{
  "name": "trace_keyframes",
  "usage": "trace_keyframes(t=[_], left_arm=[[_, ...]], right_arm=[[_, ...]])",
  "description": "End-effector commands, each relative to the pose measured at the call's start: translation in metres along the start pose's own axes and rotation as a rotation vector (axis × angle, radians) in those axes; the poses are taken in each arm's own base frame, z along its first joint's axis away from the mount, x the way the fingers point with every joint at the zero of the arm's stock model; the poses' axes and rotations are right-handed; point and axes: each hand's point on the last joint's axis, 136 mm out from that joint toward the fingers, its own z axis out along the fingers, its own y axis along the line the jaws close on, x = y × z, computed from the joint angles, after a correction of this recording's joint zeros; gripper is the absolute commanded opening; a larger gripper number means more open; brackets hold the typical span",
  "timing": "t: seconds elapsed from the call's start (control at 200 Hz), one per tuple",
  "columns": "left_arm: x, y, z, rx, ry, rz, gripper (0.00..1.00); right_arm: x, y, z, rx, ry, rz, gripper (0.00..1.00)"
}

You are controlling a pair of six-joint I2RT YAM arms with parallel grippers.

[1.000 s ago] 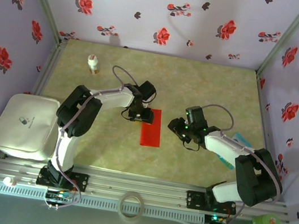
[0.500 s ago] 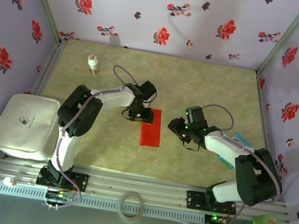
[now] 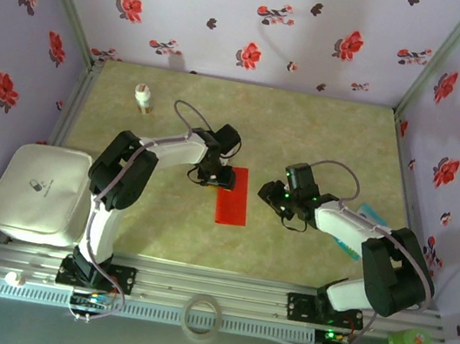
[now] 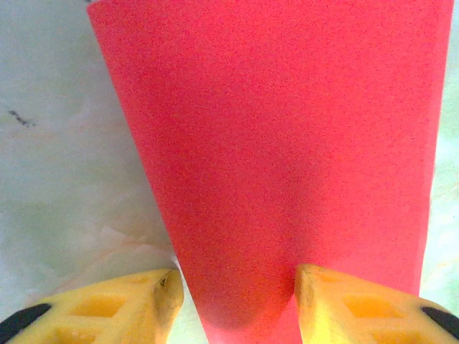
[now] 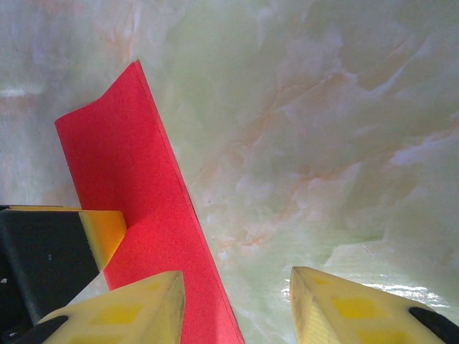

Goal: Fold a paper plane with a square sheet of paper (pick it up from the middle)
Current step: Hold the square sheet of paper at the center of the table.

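Thin bright red sheet of paper [image 3: 232,197], already creased to a narrow strip, is lying flat near the middle of the green marbled tabletop [image 3: 323,143], running 12 to 6 o'clock. Left gripper [image 3: 214,176] is straddling its 12 o'clock end, jaws partway apart, one yellow finger [image 4: 337,301] over the paper and the other at its edge. It is probably pinning the strip against sliding, but whether it is actually pinching, cannot tell. Right gripper [image 3: 277,198] is hanging at the strip's 3 o'clock, near the long edge, jaws apart and gripping nothing, likely lining up the next fold.

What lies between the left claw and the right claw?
The red paper and a bare strip of table beside it, seen in the top external view.
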Motion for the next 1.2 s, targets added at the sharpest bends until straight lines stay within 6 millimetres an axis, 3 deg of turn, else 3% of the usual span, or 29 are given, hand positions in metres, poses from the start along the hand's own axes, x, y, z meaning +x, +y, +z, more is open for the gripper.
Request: trace_keyframes(t=[0.0, 0.835, 0.965, 1.195], left_arm=[[0.028, 0.052, 0.043, -0.184, 0.104, -0.002, 0.50], [0.028, 0.049, 0.050, -0.181, 0.121, -0.022, 0.52], [0.031, 0.051, 0.051, -0.193, 0.133, -0.040, 0.52], [0.031, 0.051, 0.052, -0.188, 0.122, -0.064, 0.52]], right_arm=[[0.002, -0.001, 0.003, 0.005, 0.010, 0.006, 0.43], [0.004, 0.000, 0.006, -0.001, 0.019, 0.006, 0.44], [0.007, 0.006, 0.008, -0.023, 0.046, -0.012, 0.37], [0.011, 0.011, 0.012, -0.017, 0.069, -0.034, 0.37]])
